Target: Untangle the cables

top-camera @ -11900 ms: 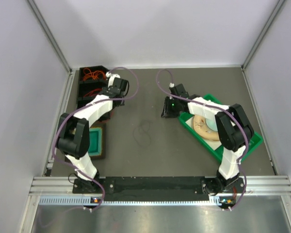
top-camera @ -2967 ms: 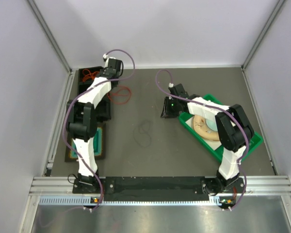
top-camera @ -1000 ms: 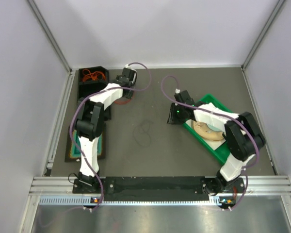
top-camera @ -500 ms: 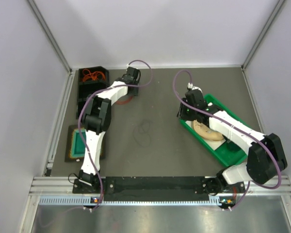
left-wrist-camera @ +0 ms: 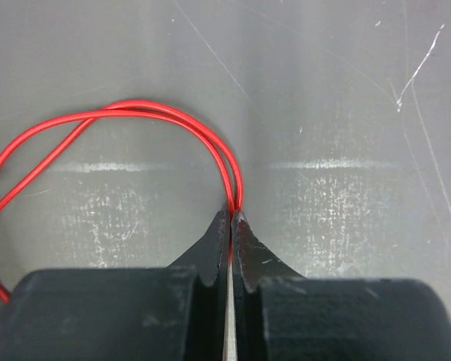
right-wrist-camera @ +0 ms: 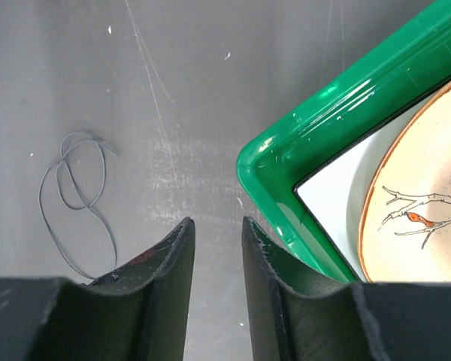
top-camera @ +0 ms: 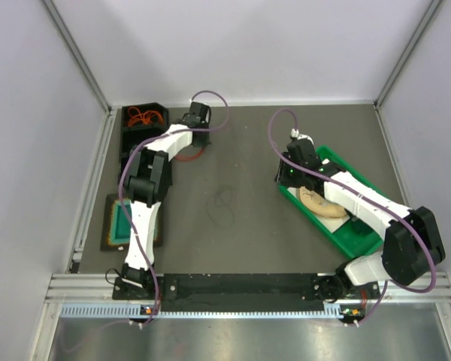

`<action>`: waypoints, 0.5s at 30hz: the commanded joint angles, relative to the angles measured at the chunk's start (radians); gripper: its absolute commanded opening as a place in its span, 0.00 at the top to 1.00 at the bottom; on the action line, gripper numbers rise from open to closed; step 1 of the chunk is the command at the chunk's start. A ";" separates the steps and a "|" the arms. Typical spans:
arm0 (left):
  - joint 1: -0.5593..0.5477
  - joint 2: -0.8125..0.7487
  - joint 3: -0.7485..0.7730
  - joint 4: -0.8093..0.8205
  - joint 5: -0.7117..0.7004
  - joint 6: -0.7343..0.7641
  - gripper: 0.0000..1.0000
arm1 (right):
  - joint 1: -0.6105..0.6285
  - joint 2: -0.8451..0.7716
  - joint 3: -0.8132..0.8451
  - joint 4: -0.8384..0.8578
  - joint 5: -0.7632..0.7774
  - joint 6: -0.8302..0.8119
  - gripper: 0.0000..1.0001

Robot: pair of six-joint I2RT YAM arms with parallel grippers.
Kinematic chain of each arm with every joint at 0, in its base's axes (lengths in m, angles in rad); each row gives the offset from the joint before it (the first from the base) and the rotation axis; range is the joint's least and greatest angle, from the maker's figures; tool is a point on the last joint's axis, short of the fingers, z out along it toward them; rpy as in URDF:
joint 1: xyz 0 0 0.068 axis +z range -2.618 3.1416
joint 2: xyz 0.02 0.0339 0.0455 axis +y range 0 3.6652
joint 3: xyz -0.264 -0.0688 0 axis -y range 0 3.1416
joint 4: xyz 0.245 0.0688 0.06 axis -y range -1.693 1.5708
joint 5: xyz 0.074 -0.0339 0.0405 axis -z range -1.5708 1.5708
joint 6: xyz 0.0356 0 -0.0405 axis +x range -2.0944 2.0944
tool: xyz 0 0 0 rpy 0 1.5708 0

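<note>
A thin dark cable [top-camera: 224, 204] lies loosely looped on the middle of the grey worktop [top-camera: 248, 248]. The right claw [right-wrist-camera: 216, 248], narrowly parted and empty, hangs beside the green plastic tray [right-wrist-camera: 323, 135]. Farther back, the left claw [left-wrist-camera: 230, 218] pinches a thin red cable loop [left-wrist-camera: 135, 113] near the black bin [top-camera: 125, 120] of orange-red cables [top-camera: 143, 116].

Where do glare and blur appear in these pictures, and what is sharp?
Left wrist view: pale glare bands lie across the grey table on both sides of the sharp red cable; right wrist view: bright highlights on the green tray rim, thin dark cable sharp; top external view: even light, soft shadows, that dark cable only faint.
</note>
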 commanded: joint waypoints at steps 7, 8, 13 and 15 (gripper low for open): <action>0.033 -0.271 -0.130 0.110 0.366 -0.156 1.00 | -0.006 -0.043 0.013 0.021 0.018 0.023 0.68; 0.041 -0.331 -0.149 0.133 0.401 -0.171 1.00 | -0.005 -0.045 0.012 0.022 0.018 0.025 0.68; 0.116 -0.500 -0.209 0.214 0.458 -0.237 1.00 | -0.005 -0.049 0.012 0.021 0.016 0.025 0.68; 0.139 -0.571 -0.209 0.216 0.455 -0.240 1.00 | -0.005 -0.049 0.010 0.024 0.015 0.025 0.68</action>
